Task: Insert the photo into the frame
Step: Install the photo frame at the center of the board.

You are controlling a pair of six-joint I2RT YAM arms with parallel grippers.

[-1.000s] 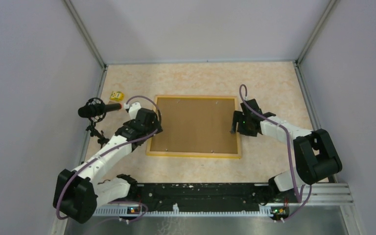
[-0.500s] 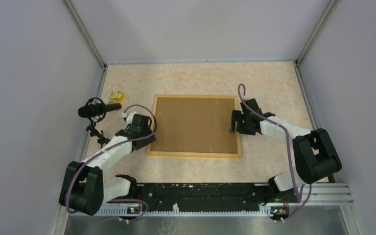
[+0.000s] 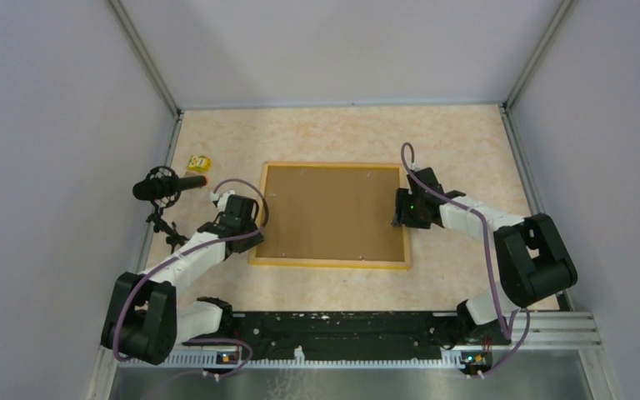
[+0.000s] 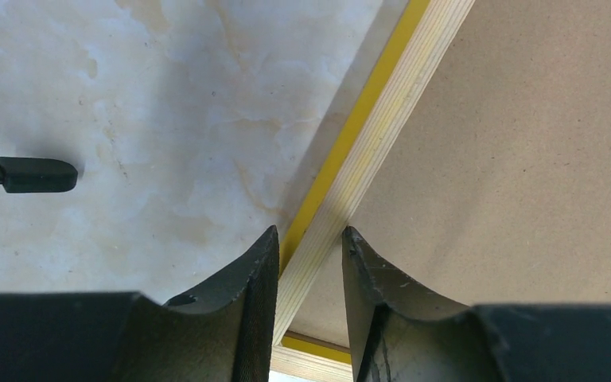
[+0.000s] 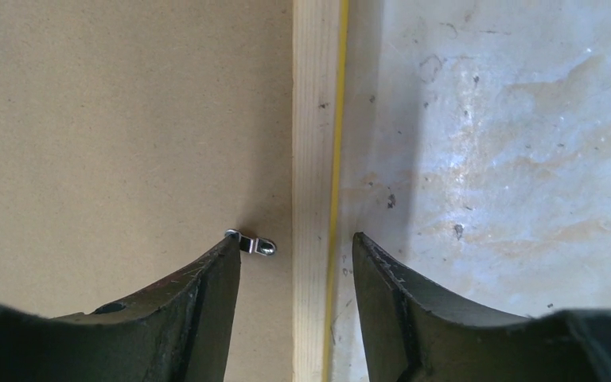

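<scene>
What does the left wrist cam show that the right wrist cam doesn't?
Left wrist only: a black stand foot on the marbled tabletop, and a corner of the yellow-edged wooden frame. Right wrist only: a small metal clip on the brown backing board. Both: left gripper and right gripper open, straddling a frame rail between board and tabletop.

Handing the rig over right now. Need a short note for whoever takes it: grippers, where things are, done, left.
Left gripper: open, jaws astride the frame's left rail near its near corner; contact cannot be told.
Right gripper: open, astride the right rail, beside a small metal clip.
Frame lies back-up on the table, brown backing board filling it.
Photo: not visible in any view; possibly under the board.
Done: nothing confirmable.
Left: locate the photo, confirm it is seated, probably secure the clips.
</scene>
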